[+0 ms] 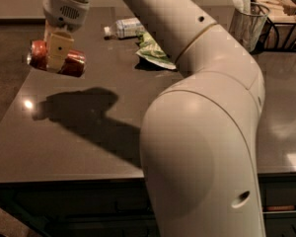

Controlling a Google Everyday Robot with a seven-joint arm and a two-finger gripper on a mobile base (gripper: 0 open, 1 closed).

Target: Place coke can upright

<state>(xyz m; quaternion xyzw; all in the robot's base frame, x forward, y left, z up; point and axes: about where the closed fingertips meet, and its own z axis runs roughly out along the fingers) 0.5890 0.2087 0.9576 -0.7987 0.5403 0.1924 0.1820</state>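
The gripper (57,62) clamps the coke can (75,63) sideways, clear above the table (74,149), so it needs rolling fully vertical, lowering gently, and releasing only once its base sits flat.

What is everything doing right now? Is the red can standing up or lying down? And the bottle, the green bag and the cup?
gripper, shut on the coke can, above the table's left side
coke can, held in the air, on its side, not upright
plastic bottle, lying on its side at the back
green snack bag, lying crumpled on the table
mesh cup, standing upright, white paper inside
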